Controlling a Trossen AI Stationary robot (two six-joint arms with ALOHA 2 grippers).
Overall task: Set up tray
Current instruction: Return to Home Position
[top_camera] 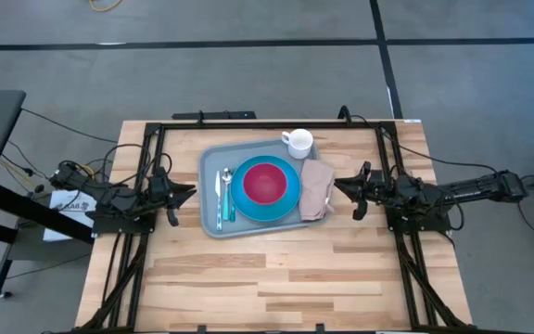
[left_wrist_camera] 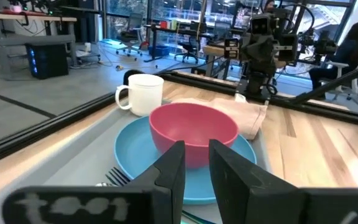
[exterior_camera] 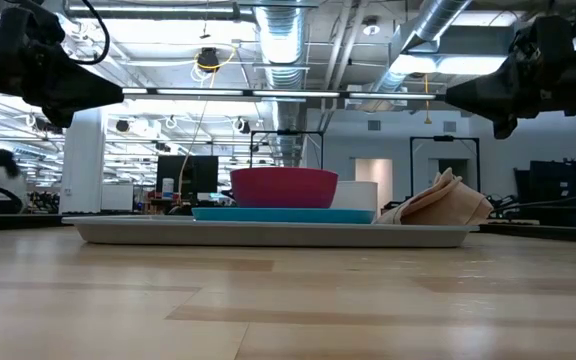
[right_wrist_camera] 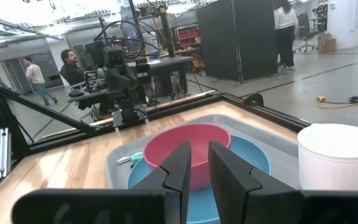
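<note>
The grey-blue tray (top_camera: 213, 199) lies flat at the middle of the wooden table. On it a round blue plate (top_camera: 286, 202) carries a red bowl (top_camera: 265, 183). A white mug (top_camera: 298, 142) stands in the tray's far right corner. A folded beige napkin (top_camera: 316, 188) lies along its right side, and a fork and spoon (top_camera: 223, 193) along its left. My left gripper (top_camera: 191, 192) hovers level just off the tray's left edge, and my right gripper (top_camera: 338, 184) just off its right edge. Both point at the tray. Each shows a narrow gap with nothing in it (left_wrist_camera: 196, 165) (right_wrist_camera: 199, 163).
A black frame (top_camera: 248, 125) runs around the table's far and side edges. Bare wood (top_camera: 267, 278) stretches from the tray to the table's near edge. People (right_wrist_camera: 73, 68) stand in the room beyond the table, clear of the arms.
</note>
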